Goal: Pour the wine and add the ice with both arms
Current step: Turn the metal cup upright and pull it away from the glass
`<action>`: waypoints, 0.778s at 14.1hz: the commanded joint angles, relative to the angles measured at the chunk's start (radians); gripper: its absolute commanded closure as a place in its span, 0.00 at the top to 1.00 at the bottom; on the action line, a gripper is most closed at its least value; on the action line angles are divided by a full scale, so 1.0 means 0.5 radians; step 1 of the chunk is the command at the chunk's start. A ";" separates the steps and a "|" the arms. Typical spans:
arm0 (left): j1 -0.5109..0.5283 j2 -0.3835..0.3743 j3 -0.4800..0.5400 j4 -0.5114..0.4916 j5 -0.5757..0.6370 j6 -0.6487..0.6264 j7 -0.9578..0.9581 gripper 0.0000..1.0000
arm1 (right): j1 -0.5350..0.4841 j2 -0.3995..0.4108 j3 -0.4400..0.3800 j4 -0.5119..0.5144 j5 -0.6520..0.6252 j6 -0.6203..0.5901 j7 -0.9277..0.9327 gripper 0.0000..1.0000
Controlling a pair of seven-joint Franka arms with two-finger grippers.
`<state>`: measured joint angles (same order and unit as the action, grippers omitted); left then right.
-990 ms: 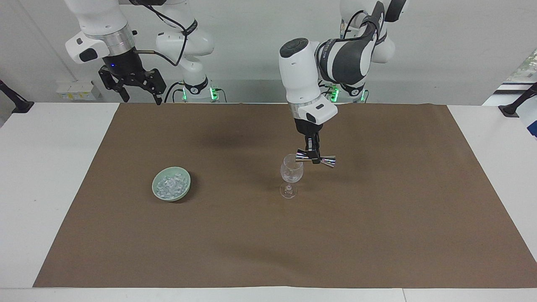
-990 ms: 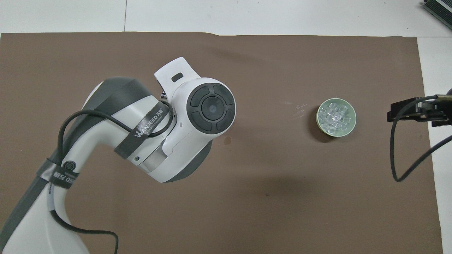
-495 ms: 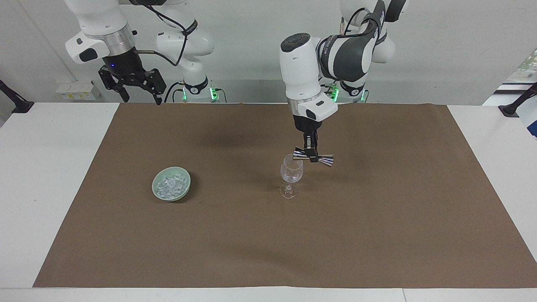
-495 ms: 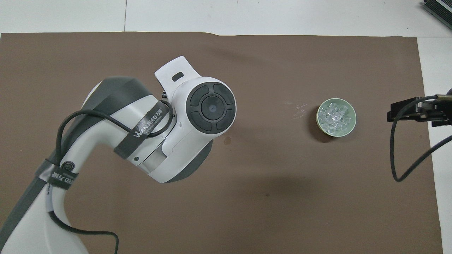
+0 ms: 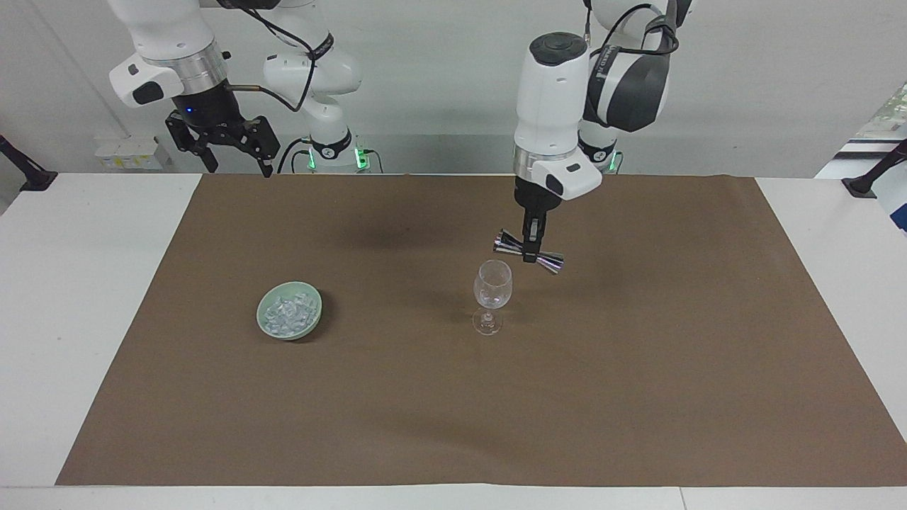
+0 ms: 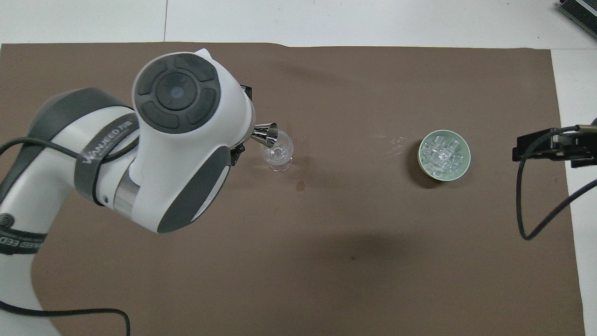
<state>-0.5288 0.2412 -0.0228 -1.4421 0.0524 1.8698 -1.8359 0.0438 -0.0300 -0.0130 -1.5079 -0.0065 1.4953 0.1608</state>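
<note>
Many small translucent chunks of ice (image 5: 287, 312), heaped in a pale green bowl (image 5: 315, 316) at the lower left of centre in the facing view (right of centre in the overhead one), toward the right arm's end of the worktop (image 5: 638, 389). Nothing touching bowl or ice.

Up from the bowl and well apart from it, at the upper left of the facing view: right hand (image 5: 239, 170), fingers spread wide and holding nothing, hanging high over the worktop's edge nearest the robots. Plainly the nearer of the two hands to the ice; for that hand, ice down and toward the frame's centre. Waiting, by the look of it.

Near the middle of the facing view: a clear wine glass (image 5: 492, 285), upright on its foot, well apart from the bowl. Impossible to say whether any liquid is inside.

Just above and beside the glass's rim: a shiny double-ended jigger (image 5: 506, 245), pinched at its waist by the left hand (image 5: 530, 256), fingers closed on it. Long axis nearly level, running across the frame, the end away from the glass a little lower. From overhead, one mouth of the jigger overlapping the glass's rim; from the facing view, clear of it, not touching.

Probably pouring about finished, ice next: a reach down into the bowl by the right arm, then a carry across to the glass.
</note>
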 commanded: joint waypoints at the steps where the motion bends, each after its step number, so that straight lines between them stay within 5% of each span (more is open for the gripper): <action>1: 0.021 -0.093 0.085 -0.030 -0.218 -0.095 0.201 0.00 | -0.020 -0.004 0.001 -0.003 0.007 0.001 -0.058 1.00; 11: 0.223 -0.194 0.337 -0.144 -0.896 -0.484 1.020 0.00 | -0.020 0.014 0.005 -0.003 0.016 0.068 -0.064 1.00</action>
<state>-0.4220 0.1795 0.1050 -1.4697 -0.3363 1.6660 -1.4003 0.0439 -0.0297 -0.0129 -1.5079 -0.0061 1.5084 0.1608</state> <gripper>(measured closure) 0.775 0.000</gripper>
